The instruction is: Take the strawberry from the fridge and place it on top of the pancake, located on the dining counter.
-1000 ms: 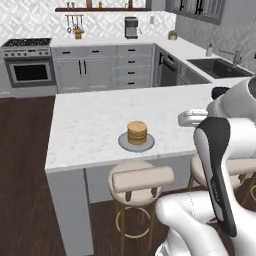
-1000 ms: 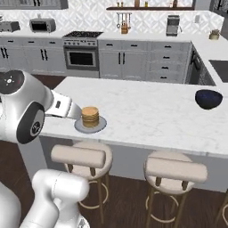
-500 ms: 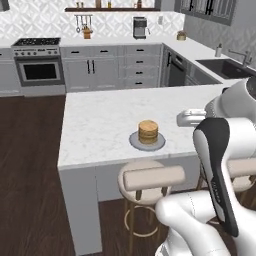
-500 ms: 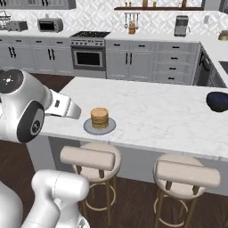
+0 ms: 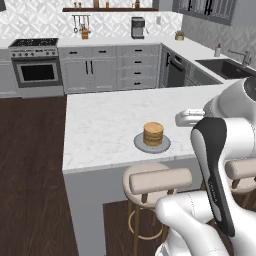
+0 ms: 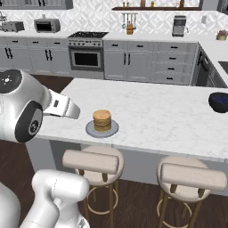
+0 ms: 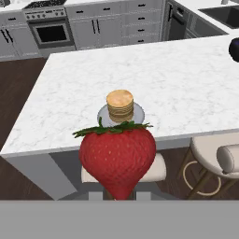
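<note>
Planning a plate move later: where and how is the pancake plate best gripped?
Likely the bare grey rim of the plate, pinched top to underside, coming low from the stool side. The pancake stack covers its middle, and that counter edge is nearest.

Both base cams sit behind the arm, left and right, looking down over the dining counter from the stool side. They share the pancake. The hand cam faces it too, nearer, more steeply from above.

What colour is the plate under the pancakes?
Grey; the round plate under the pancake shows best in the right base view.
</note>
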Robot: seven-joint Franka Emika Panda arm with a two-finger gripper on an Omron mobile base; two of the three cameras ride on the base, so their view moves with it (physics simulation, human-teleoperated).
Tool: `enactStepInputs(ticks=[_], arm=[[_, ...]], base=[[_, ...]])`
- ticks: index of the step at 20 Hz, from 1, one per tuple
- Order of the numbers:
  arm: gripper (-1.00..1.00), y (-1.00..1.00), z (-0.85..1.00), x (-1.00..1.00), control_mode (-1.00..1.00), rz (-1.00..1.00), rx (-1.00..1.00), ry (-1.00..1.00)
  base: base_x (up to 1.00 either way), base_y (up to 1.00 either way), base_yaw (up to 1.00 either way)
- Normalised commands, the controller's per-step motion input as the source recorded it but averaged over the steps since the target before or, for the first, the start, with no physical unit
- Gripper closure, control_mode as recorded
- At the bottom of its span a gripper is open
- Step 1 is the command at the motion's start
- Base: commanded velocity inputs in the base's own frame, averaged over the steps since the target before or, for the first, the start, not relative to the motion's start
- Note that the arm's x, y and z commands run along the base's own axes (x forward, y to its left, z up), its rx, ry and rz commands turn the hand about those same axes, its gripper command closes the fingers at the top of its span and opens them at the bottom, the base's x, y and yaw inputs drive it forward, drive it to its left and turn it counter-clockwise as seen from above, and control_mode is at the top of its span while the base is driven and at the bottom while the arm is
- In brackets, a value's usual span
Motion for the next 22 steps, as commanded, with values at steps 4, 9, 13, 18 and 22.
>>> enactStepInputs(ticks=[4, 9, 13, 18, 22], arm=[[1.00, 0.00, 0.00, 0.00, 1.00, 0.00, 0.00, 0.00], [1.00, 0.00, 0.00, 0.00, 1.00, 0.00, 0.00, 0.00], [1.00, 0.00, 0.00, 0.00, 1.00, 0.00, 0.00, 0.00], [1.00, 0.00, 0.00, 0.08, -1.00, 0.00, 0.00, 0.00], [1.00, 0.00, -0.01, 0.58, -1.00, 0.00, 0.00, 0.00]], base=[[0.43, 0.04, 0.00], [0.53, 0.10, 0.00], [0.45, 0.07, 0.00], [0.30, 0.00, 0.00], [0.00, 0.00, 0.00]])
